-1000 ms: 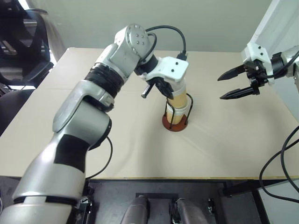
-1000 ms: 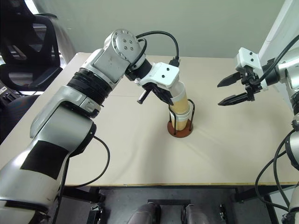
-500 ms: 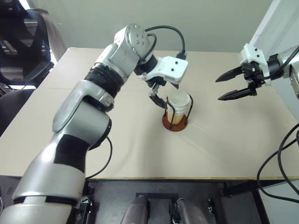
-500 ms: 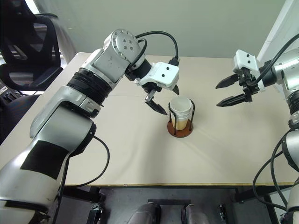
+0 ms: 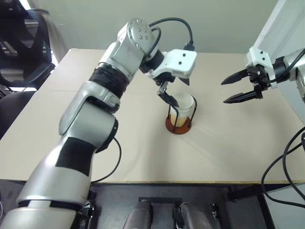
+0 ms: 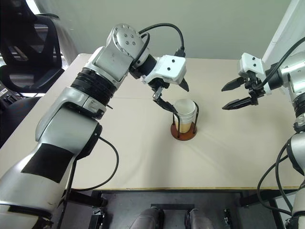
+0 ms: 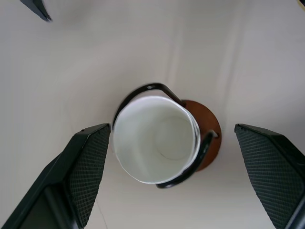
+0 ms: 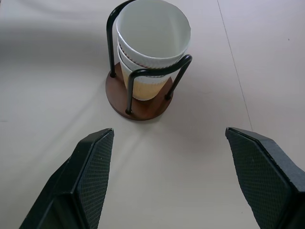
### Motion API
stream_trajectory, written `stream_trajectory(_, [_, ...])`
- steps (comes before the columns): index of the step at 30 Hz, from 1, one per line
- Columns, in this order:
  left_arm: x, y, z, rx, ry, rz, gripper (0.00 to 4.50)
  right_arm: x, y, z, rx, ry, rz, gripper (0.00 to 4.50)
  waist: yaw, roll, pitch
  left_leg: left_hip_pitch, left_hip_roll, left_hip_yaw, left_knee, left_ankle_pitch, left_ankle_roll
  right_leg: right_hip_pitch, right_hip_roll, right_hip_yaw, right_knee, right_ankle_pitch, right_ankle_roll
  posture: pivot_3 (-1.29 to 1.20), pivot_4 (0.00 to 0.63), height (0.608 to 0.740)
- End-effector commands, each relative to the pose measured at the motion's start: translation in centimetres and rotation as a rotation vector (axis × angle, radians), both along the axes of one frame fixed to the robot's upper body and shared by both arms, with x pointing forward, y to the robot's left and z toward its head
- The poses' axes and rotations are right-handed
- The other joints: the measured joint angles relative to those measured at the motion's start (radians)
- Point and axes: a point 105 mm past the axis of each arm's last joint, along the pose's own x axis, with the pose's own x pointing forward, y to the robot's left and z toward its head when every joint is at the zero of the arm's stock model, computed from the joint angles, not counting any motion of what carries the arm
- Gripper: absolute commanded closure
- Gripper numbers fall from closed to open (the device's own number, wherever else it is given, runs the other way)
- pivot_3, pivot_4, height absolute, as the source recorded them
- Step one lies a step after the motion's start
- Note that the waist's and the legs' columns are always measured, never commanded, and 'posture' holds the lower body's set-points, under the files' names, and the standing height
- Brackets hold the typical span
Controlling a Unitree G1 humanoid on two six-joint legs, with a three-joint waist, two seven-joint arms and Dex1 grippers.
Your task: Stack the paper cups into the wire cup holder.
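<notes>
My left gripper [image 6: 172,96] hangs just above the wire cup holder [image 6: 184,125], fingers spread wide with nothing between them. Through my left wrist camera I look straight down into the top cup, its white inside and rolled rim sitting between my 2 black fingers [image 7: 88,164], which stand apart from it on either side without touching.

The paper cups [image 8: 151,45] are nested one in another and stand upright inside the holder, near the middle of the beige table [image 5: 228,143]. From my right wrist camera I see the stacked white rims at the top and the tan wall of a lower cup behind the black wire loops. The loops rise from the reddish-brown disc base and hug the stack on both sides; the top cup's rim stands higher than the loops.

My right gripper [image 5: 242,87] hovers well off to the right of the holder, above the table, fingers parted and empty, pointing toward the stack.

A black chair [image 6: 24,47] stands past the table's far left corner.
</notes>
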Motion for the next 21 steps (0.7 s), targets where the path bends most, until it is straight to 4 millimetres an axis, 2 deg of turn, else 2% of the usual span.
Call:
stream_trajectory(1, [-0.3, -0.2, 2.7, -0.058, -0.047, 0.003, 0.05, -0.2, 0.2, 2.2, 0.023, -0.074, 0.018, 0.69, 0.0, 0.0, 0.0, 0.0, 0.0, 0.0, 0.0, 0.0, 0.0, 0.0, 0.0, 0.0, 0.0, 0.0, 0.0, 0.0, 0.15, 0.74])
stream_trajectory(8, [0.0, 0.2, 3.2, -0.076, -0.059, 0.032, 0.05, -0.1, 1.0, 3.1, 0.042, -0.1, 0.037, 0.69, 0.0, 0.0, 0.0, 0.0, 0.0, 0.0, 0.0, 0.0, 0.0, 0.0, 0.0, 0.0, 0.0, 0.0, 0.0, 0.0, 0.15, 0.74])
stream_trajectory(15, [0.2, 0.6, 3.5, -0.082, -0.069, 0.051, 0.05, 0.2, 2.3, 4.9, 0.101, -0.143, 0.054, 0.69, 0.0, 0.0, 0.0, 0.0, 0.0, 0.0, 0.0, 0.0, 0.0, 0.0, 0.0, 0.0, 0.0, 0.0, 0.0, 0.0, 0.15, 0.74])
stream_trajectory(21, [0.3, 0.6, 3.9, -0.104, -0.079, 0.061, 0.05, 0.4, 2.4, 5.6, 0.121, -0.17, 0.046, 0.69, 0.002, 0.0, 0.0, 0.0, 0.0, 0.0, 0.0, 0.0, 0.0, 0.0, 0.0, 0.0, -0.001, 0.0, 0.0, 0.0, 0.15, 0.74])
